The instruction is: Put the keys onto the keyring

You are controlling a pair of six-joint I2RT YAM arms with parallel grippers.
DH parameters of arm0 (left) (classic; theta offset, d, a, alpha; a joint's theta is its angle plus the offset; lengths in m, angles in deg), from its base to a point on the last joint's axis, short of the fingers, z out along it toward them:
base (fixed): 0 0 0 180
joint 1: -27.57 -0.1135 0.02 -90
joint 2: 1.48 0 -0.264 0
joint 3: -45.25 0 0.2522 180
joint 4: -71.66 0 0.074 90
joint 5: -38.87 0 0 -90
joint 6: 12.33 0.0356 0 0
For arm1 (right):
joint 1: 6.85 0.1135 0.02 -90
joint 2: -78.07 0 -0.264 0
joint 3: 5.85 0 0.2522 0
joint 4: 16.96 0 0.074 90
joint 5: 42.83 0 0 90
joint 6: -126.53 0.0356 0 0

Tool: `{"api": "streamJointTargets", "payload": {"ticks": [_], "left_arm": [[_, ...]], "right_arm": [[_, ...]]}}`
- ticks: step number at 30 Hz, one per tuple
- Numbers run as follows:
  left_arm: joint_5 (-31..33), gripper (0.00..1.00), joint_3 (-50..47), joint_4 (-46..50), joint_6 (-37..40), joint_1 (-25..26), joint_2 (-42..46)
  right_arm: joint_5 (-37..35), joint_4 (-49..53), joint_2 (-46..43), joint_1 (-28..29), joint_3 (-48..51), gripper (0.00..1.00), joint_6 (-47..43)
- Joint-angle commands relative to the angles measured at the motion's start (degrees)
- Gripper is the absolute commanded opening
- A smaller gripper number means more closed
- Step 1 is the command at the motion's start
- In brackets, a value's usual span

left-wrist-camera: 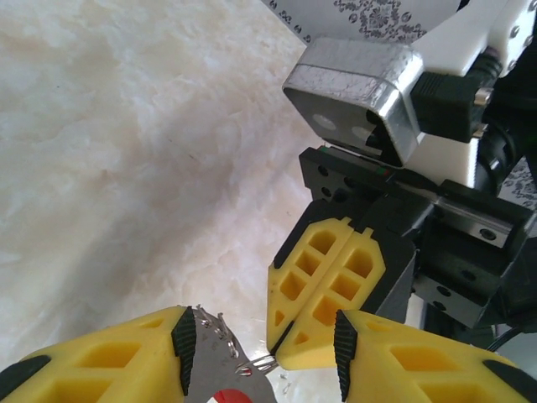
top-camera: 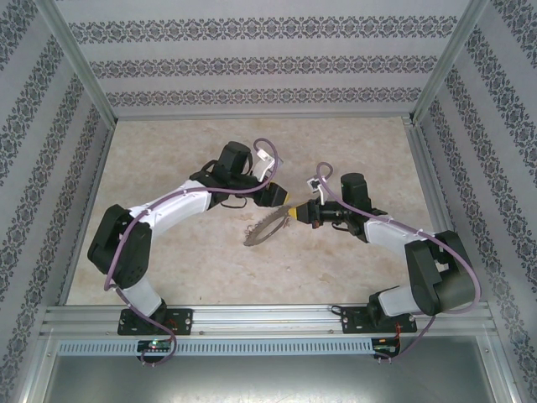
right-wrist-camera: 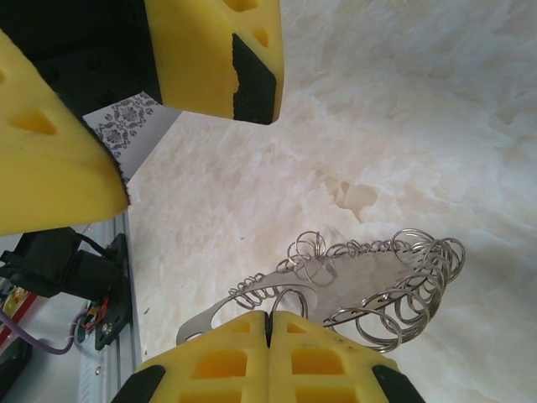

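Observation:
The keyring, a grey metal hoop fringed with small silvery rings, hangs tilted just above the table centre. My right gripper is shut on one small ring at its upper edge, seen from the right wrist as the right gripper pinching the keyring. My left gripper sits directly behind it. In the left wrist view the left gripper stands open, its left pad clear of the keyring. A red mark on the keyring peeks in between the jaws at the bottom edge.
The marbled beige tabletop lies beneath both arms. Patterned walls close in the back and sides. An aluminium rail carrying the arm bases runs along the near edge, and shows as the rail at lower left.

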Motion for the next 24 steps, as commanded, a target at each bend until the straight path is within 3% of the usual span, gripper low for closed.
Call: {"api": "streamJointTargets", "payload": {"ticks": [1,6,11,16,24], "left_arm": [[-3.86,0.50,1.54,1.06,-1.86,-1.20,-1.37],[-4.87,0.49,-0.33,-6.07,-10.40,-1.86,-3.74],[1.23,0.49,-0.86,-8.89,-19.38,-1.87,-0.54],[11.65,0.47,-1.15,-4.94,-32.16,-1.91,4.46],[17.88,0.40,-0.43,5.60,-57.12,-1.89,7.19]], "right_arm": [[2.67,-1.22,0.36,0.14,-2.37,0.00,0.44],[2.19,-0.75,0.55,0.48,-3.24,0.00,0.97],[1.52,-0.14,0.49,1.27,-3.72,0.00,0.83],[-1.18,1.01,-0.05,2.16,-3.84,0.00,-0.08],[-4.10,2.85,-0.97,2.53,-4.06,0.00,-1.82]]}}
